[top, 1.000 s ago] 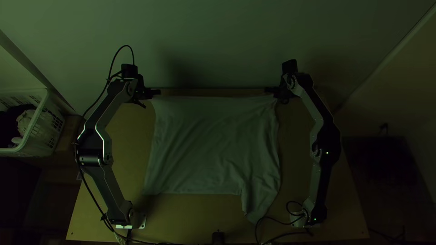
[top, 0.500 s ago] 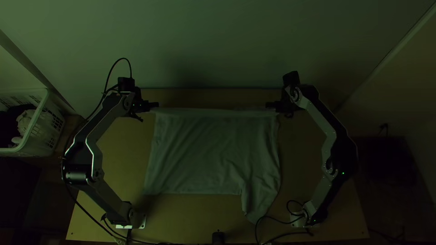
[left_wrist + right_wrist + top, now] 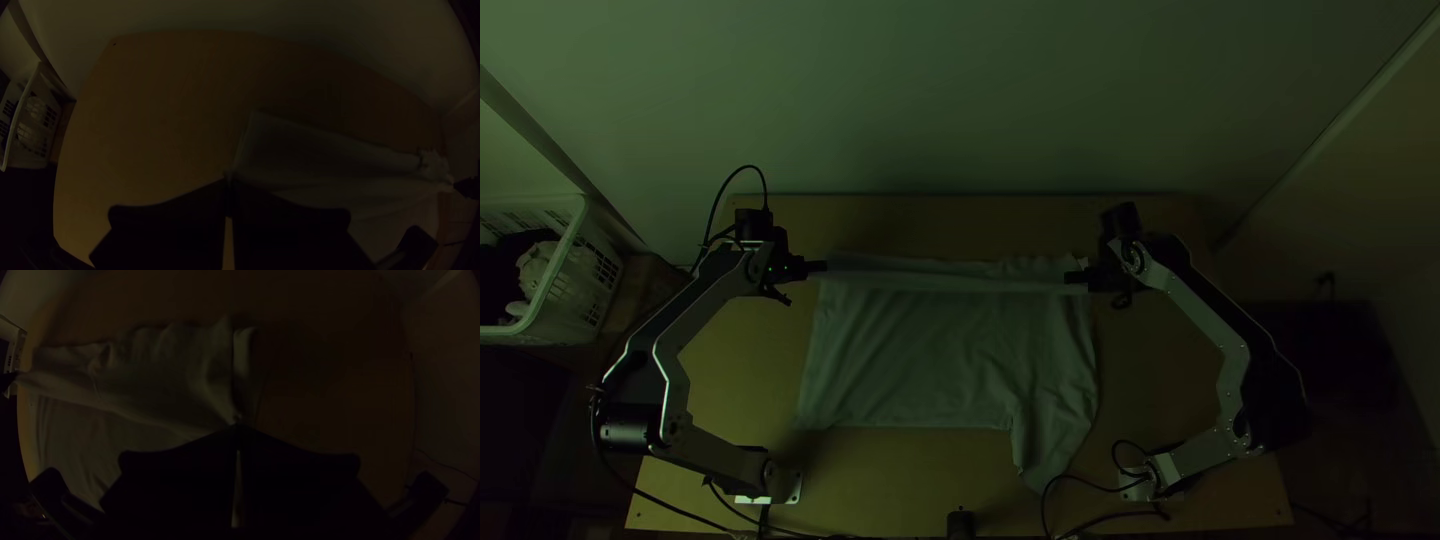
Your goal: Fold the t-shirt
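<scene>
The pale t-shirt (image 3: 940,350) lies on the table with its far edge pulled taut between both grippers, cloth hanging behind that edge. One part sticks out toward the near edge at the right. In the top view my left gripper (image 3: 818,267) is at the far left corner, my right gripper (image 3: 1077,277) at the far right one. The left wrist view has my left gripper (image 3: 228,182) shut on the t-shirt (image 3: 320,150). In the right wrist view my right gripper (image 3: 238,422) is shut on the t-shirt (image 3: 165,380), a flap rising beyond the tips.
A white basket (image 3: 555,290) with clothes stands left of the table (image 3: 750,360). Black cables (image 3: 1080,520) run by the right arm's base. A small black object (image 3: 960,522) sits at the near edge. A wall rises behind the far edge.
Both grippers have come down the picture toward the near edge, carrying the shirt's far edge with them. Cloth now shows behind the held edge, and the near part lies as before.
</scene>
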Robot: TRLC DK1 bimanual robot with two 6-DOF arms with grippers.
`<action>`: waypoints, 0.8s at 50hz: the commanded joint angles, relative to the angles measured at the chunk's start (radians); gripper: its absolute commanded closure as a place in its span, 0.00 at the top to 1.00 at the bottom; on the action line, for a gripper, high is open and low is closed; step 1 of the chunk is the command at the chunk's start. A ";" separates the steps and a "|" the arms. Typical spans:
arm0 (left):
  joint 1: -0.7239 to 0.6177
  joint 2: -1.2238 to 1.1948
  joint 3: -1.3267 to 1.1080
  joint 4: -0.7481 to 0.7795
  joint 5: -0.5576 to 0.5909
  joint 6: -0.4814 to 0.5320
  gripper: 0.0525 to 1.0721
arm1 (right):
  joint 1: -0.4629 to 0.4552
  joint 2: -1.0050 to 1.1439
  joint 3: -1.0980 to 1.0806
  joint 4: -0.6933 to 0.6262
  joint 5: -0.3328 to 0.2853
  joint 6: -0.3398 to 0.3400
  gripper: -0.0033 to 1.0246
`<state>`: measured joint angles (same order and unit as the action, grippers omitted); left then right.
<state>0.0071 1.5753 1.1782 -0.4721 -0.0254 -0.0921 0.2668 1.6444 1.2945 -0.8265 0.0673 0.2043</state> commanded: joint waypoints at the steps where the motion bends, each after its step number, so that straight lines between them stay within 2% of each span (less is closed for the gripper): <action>1: 0.007 -0.049 -0.088 0.026 0.002 0.022 0.02 | 0.009 -0.046 -0.073 0.012 0.008 0.000 0.03; 13: 0.008 -0.051 -0.192 0.099 0.002 0.020 0.02 | 0.026 -0.052 -0.176 0.059 0.006 0.003 0.03; 17: 0.010 -0.040 -0.201 0.107 0.004 0.015 0.04 | 0.026 -0.044 -0.187 0.056 0.008 0.007 0.18; 19: 0.011 -0.037 -0.209 0.118 0.002 0.015 0.15 | 0.026 -0.049 -0.193 0.055 0.008 0.012 0.33; 22: 0.011 -0.044 -0.219 0.118 0.004 0.015 0.48 | 0.026 -0.054 -0.199 0.046 0.008 0.029 0.54; 25: 0.008 -0.052 -0.219 0.104 0.005 0.020 0.74 | 0.022 -0.072 -0.201 0.035 0.008 0.029 0.64; 28: 0.010 -0.052 -0.195 0.053 0.028 0.023 0.93 | 0.020 -0.098 -0.207 0.023 0.008 0.029 0.73; 30: 0.010 -0.057 -0.176 0.015 0.033 0.026 0.95 | 0.018 -0.115 -0.212 0.013 0.008 0.029 0.85; 31: 0.010 -0.066 -0.173 0.006 0.041 0.026 0.95 | 0.018 -0.126 -0.212 0.003 0.008 0.029 0.87; 36: 0.011 -0.136 -0.180 -0.003 0.094 0.026 0.95 | 0.020 -0.181 -0.219 -0.037 0.008 0.029 0.87; 40: 0.013 -0.204 -0.187 -0.011 0.134 0.026 0.95 | 0.020 -0.238 -0.239 -0.062 0.008 0.027 0.95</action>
<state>0.0135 1.4712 0.9905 -0.4667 0.0731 -0.0772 0.2874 1.4773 1.0946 -0.8593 0.0681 0.2157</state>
